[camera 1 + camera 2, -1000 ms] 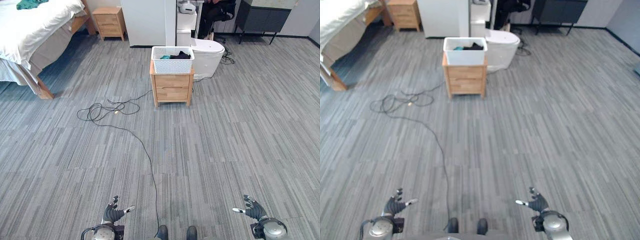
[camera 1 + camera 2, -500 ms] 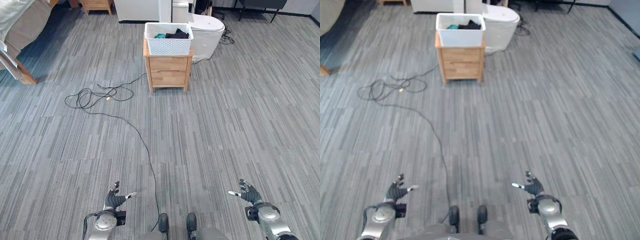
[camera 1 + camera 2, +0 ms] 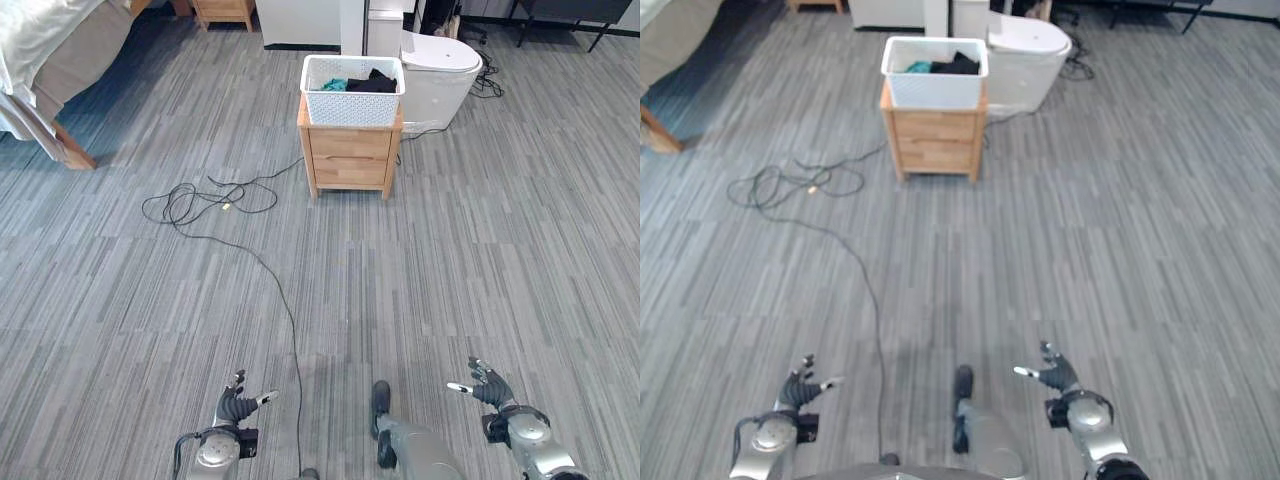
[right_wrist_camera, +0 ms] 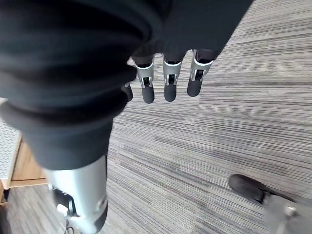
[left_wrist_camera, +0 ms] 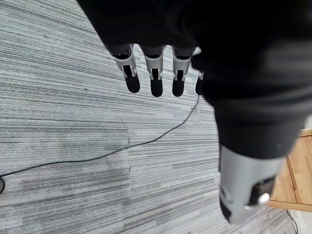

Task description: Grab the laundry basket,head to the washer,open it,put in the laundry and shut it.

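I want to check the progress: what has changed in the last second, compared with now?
Nothing was taken hold of or let go. The whole picture has shifted, so the camera moved, not the things. The laundry basket remains on the wooden nightstand, beside the white toilet. The left robot hand and right robot hand stay low, open and empty.

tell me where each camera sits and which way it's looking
Left eye view: on the head, looking down and ahead at the laundry basket on the wooden cabinet; left hand and right hand open, low.
Right eye view: same scene from slightly aside, toilet behind the cabinet.
Left wrist view: along straight fingers at the floor.
Right wrist view: along its fingers at the floor.
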You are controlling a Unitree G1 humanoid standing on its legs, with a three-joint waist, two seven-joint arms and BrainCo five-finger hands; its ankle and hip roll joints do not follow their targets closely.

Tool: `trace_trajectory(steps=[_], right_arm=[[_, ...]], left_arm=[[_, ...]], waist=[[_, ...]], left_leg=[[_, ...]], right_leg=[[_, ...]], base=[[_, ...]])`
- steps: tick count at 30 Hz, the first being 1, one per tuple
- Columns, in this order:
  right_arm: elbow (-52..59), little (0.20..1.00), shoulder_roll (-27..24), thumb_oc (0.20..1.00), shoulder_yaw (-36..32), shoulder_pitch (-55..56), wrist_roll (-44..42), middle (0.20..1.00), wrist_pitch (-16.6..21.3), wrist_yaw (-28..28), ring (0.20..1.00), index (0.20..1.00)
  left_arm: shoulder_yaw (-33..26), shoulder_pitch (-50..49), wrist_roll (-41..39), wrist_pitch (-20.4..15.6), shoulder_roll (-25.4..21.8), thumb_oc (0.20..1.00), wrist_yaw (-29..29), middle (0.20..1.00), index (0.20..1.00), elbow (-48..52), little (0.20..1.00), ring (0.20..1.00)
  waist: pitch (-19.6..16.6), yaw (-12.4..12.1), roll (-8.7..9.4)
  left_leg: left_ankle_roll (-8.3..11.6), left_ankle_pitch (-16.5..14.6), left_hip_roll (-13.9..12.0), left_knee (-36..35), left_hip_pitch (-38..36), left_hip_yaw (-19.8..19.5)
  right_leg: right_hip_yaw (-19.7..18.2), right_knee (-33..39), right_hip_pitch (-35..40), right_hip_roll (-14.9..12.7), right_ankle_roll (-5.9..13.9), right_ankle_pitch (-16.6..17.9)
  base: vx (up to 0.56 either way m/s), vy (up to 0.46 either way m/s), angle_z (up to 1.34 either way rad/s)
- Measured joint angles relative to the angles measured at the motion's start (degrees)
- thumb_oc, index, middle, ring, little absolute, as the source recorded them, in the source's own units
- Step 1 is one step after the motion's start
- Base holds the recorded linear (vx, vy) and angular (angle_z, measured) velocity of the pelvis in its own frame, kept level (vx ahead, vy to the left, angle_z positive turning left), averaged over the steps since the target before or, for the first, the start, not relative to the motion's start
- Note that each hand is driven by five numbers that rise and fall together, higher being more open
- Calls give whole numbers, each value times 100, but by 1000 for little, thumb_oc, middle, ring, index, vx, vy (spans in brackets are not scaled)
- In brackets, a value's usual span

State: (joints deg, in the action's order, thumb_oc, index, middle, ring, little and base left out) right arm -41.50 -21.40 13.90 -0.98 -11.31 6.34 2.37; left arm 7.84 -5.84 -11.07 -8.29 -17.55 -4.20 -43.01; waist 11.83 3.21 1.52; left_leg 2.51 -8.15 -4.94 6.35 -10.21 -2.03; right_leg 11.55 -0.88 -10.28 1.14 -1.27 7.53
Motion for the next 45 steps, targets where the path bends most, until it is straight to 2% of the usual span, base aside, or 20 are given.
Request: trace_trajectory(steps=[2,4,5,8,11,13,16,19,20,21,23,25,27,29,30,33,36,38,41,45], right_arm=[[27,1000,-58,1000,2,-35,-1,1000,66,2,1000,1000],[17,1000,-135,1000,6,-104,-5,1000,110,32,1000,1000],[-2,1000,-177,1000,2,-139,-5,1000,102,41,1000,1000],[-25,1000,-190,1000,11,-126,-6,1000,80,44,1000,1000],[-164,1000,-172,1000,8,12,-16,1000,91,67,1000,1000],[-381,1000,-99,1000,13,73,-29,1000,69,119,1000,1000],[-447,1000,-13,1000,32,75,-56,1000,27,123,1000,1000],[-400,1000,-54,1000,31,164,-53,1000,19,108,1000,1000],[-356,1000,-60,1000,9,218,-53,1000,18,111,1000,1000],[-325,1000,-33,1000,32,253,-49,1000,17,114,1000,1000],[-316,1000,3,1000,73,221,-10,1000,6,71,1000,1000],[-115,1000,19,1000,242,168,3,1000,-1,17,1000,1000],[156,1000,202,1000,239,280,2,1000,14,0,1000,1000],[229,1000,249,1000,244,198,3,1000,13,-6,1000,1000],[250,1000,248,1000,261,192,4,1000,11,-11,1000,1000],[336,1000,217,1000,254,75,4,1000,29,-10,1000,1000],[276,1000,220,1000,245,273,4,1000,0,-13,1000,1000],[272,1000,226,1000,241,409,4,1000,-15,-15,1000,1000],[235,1000,229,1000,207,451,7,1000,-23,-17,1000,1000],[231,1000,230,1000,202,432,15,1000,-28,-35,1000,1000]], left_arm=[[16,-27,-5,-8,79,1000,10,1000,1000,-2,1000,1000],[32,61,-9,-13,157,1000,11,1000,1000,-13,1000,1000],[99,186,-10,-22,171,1000,15,1000,1000,-1,1000,1000],[195,369,-9,-44,162,1000,60,1000,1000,19,1000,1000],[266,345,-9,-48,159,1000,78,1000,1000,209,1000,1000],[295,346,-9,-48,162,1000,126,1000,1000,204,1000,1000],[288,270,-10,-36,162,1000,174,1000,1000,124,1000,1000],[260,69,-11,-30,176,1000,175,1000,1000,120,1000,1000],[256,-46,-11,-30,165,1000,176,1000,1000,126,1000,1000],[199,-51,-11,-10,138,1000,173,1000,1000,123,1000,1000],[66,-66,-11,-6,111,1000,168,1000,1000,125,1000,1000],[18,-62,-10,-3,-26,1000,166,1000,1000,94,1000,1000],[-7,98,-10,-12,-301,1000,142,1000,1000,30,1000,1000],[43,256,-12,-5,-313,1000,111,1000,1000,-43,1000,1000],[85,269,-11,-10,-309,1000,107,1000,1000,-14,1000,1000],[87,216,-11,-15,-243,1000,97,1000,1000,-11,1000,1000],[89,135,-11,-2,-99,1000,71,1000,1000,-97,1000,1000],[86,78,-7,-1,-67,1000,70,1000,1000,-95,1000,1000],[64,-19,-1,2,-53,1000,71,1000,1000,-99,1000,1000],[59,-26,7,3,-47,1000,70,1000,1000,-103,1000,1000]], waist=[[-100,-22,-57],[-118,-17,-52],[-112,-30,-13],[-22,-52,131],[43,-36,245],[43,-33,201],[28,-96,173],[-76,-189,26],[-151,-188,-65],[-212,-169,27],[-326,-209,131],[-338,-227,119],[-598,-181,386],[-606,-174,413],[-565,-189,322],[-450,-145,131],[-367,-21,17],[-298,-16,81],[-218,68,173],[-178,158,73]], left_leg=[[160,63,-48,1062,261,22],[465,5,-70,2504,1112,117],[402,-72,-62,2682,1518,309],[241,-79,113,1431,2171,665],[226,712,168,115,2719,1123],[201,1057,156,-285,2932,1329],[42,1294,224,-693,2941,1564],[-267,1334,334,-854,2468,1544],[-513,1648,345,-944,2298,1518],[-611,1734,451,-887,2229,1581],[-694,1665,663,-789,2075,1624],[-782,1516,657,-729,1870,1746],[-791,1302,931,-741,1748,1633],[-886,1300,1012,-939,1506,1540],[-766,1189,1001,-1017,1392,1540],[-732,972,969,-1095,1119,1510],[-763,768,1010,-1101,810,1237],[-787,609,1088,-1105,565,1199],[-779,302,1226,-1075,172,955],[-568,-228,949,-980,-498,624]], right_leg=[[-71,122,358,135,-138,-78],[-165,282,567,131,-372,-208],[-190,378,611,107,-399,-225],[-179,552,968,42,-474,-244],[142,566,1372,91,-379,-635],[203,585,1555,200,-342,-823],[72,554,1810,267,-122,-1004],[-256,549,2232,300,50,-1299],[-309,550,2391,316,134,-1420],[-345,532,2498,158,187,-1531],[-534,104,2449,-139,306,-1681],[-622,-1202,1935,-297,474,-1965],[-807,-2323,1209,-606,604,-2135],[-826,-2666,778,-700,707,-2287],[-709,-2580,550,-742,698,-2292],[-236,-1522,-52,-812,791,-2055],[-216,-331,-423,-769,828,-1082],[-206,229,-535,-787,803,-649],[280,578,-581,-914,801,-258],[522,569,-570,-744,804,-152]], base=[[176,-115,-9],[189,-88,-10],[214,-53,2],[225,-23,-11],[287,5,4],[343,86,10],[363,136,-18],[316,144,-38],[360,192,-9],[453,254,-14],[347,211,-35],[187,122,-34],[250,134,5],[275,92,17],[257,51,-1],[281,37,0],[327,-15,38],[366,-63,32],[421,-115,30],[463,-173,42]])
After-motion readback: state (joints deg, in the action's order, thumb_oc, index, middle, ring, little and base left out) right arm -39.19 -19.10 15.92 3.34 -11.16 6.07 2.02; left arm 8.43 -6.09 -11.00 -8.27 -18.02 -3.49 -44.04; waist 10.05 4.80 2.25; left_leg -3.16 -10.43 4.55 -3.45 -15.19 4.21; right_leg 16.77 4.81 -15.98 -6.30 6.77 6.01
